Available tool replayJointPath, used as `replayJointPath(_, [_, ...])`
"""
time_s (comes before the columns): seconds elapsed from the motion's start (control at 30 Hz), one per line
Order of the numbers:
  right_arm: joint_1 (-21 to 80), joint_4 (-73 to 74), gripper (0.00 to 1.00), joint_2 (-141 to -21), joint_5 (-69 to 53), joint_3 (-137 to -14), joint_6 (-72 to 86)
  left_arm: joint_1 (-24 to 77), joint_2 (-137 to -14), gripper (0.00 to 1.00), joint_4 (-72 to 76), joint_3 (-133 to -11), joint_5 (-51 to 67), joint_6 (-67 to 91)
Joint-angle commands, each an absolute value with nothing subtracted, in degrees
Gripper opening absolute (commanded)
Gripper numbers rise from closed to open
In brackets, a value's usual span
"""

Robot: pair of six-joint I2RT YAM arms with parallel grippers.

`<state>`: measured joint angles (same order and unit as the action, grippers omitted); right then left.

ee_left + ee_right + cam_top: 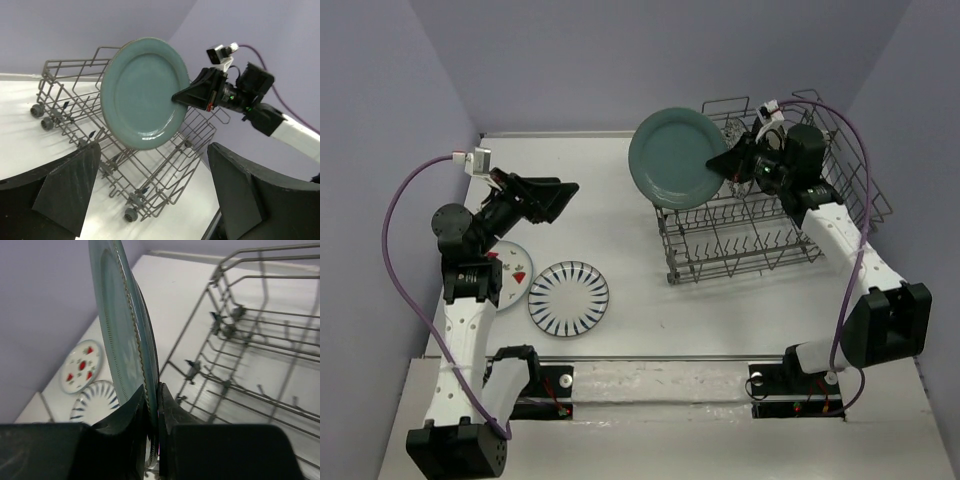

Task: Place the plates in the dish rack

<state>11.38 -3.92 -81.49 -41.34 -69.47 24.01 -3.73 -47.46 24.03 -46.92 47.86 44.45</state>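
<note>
tilted, teal plate [672, 158], rim tight inside right tool [719, 165], over dish rack [760, 242]

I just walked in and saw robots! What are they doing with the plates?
The right arm holds a tilted teal plate by its rim, jaws shut, at the left end of the rack. The left arm hangs over the table with jaws open and empty. A striped plate and a red-marked plate lie flat on the table beside it, not yet loaded.
</note>
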Motion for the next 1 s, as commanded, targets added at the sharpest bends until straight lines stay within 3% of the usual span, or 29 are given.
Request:
replayJointPath(0.0, [10.7, 0.4, 0.07, -76.4, -23.5, -78.2, 15.3, -1.2, -44.1, 0.99, 17.3, -48.0, 44.4, 34.7])
replayJointPath(0.17, [10.7, 5.2, 0.07, -74.3, -5.3, -79.0, 10.9, 6.0, -41.6, 0.99, 10.6, -43.5, 39.8, 28.1])
replayJointPath(0.37, [10.7, 6.2, 0.07, -75.4, 5.3, -79.5, 5.4, 10.5, -38.8, 0.99, 6.1, -38.2, 32.7, 20.7])
replayJointPath(0.97, [13.0, 4.5, 0.07, -86.2, 14.3, -85.3, -3.2, 11.6, -38.9, 0.99, 4.1, -37.2, 33.3, 18.1])
